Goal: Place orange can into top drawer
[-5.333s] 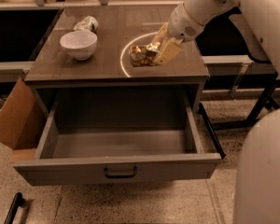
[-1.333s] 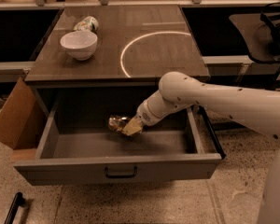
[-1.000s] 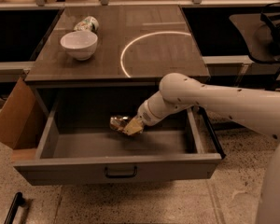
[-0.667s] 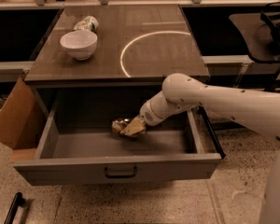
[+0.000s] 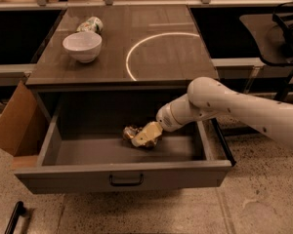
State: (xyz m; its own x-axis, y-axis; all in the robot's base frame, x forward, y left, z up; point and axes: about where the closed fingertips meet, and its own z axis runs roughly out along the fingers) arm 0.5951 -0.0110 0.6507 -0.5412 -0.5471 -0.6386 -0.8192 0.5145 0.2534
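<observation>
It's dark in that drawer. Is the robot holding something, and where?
The gripper, inside the top drawer, holds the orange can by its right end.

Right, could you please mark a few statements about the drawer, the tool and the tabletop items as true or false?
1. The top drawer is pulled open. True.
2. The tool hovers above the tabletop. False: it is down inside the drawer, at the orange can.
3. The white bowl sits in the drawer. False: it stands on the tabletop, towards the back left.
4. A white-and-green can lies on the tabletop just behind the bowl. True.
</observation>
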